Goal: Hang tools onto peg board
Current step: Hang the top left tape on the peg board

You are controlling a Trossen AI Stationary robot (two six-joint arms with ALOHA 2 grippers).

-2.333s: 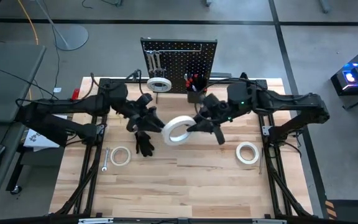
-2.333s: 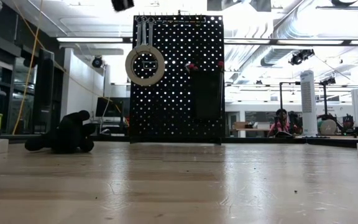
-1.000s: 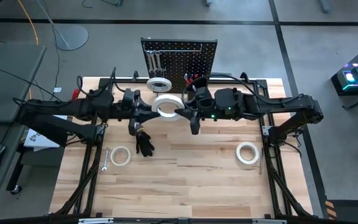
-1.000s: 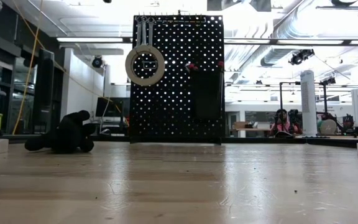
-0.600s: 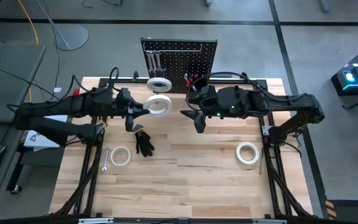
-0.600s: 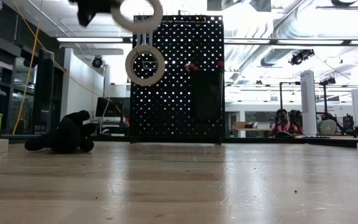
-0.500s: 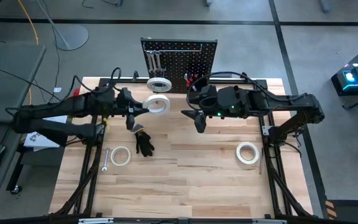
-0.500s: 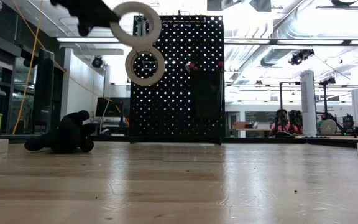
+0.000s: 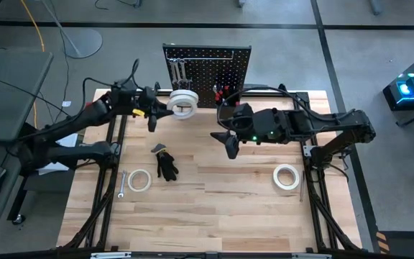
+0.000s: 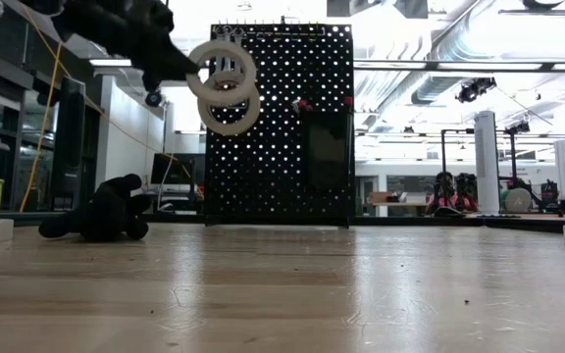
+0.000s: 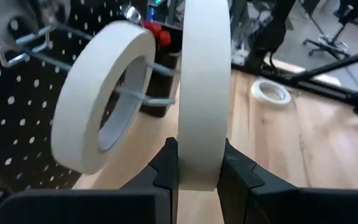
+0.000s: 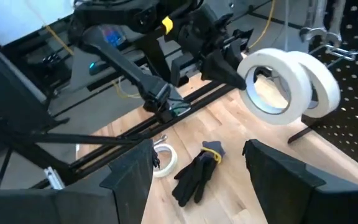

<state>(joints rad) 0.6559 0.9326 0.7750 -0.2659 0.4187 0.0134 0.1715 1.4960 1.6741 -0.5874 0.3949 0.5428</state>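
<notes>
The black peg board stands upright at the table's far edge, with silver wrenches on hooks and a small bin of red-handled screwdrivers. One white tape roll hangs on a metal hook. My left gripper is shut on a second white tape roll just in front of the hanging one. My right gripper hovers open over the table's middle, nothing between its fingers. My left gripper pinches the tape roll's band between its two fingers, one on each flat side of the ring. The fingers come about level from the table's left. The roll stands on edge, its hole facing the peg board, lifted clear of the table.
On the tabletop lie black gloves, a tape roll beside a wrench at the left, and another tape roll at the right. People sit in the room beyond the table.
My right gripper has opened, let go of the tape roll and moved a little toward the table's far side. My left gripper has carried the roll toward the far edge, up to the peg board, until it overlaps the hanging roll.
</notes>
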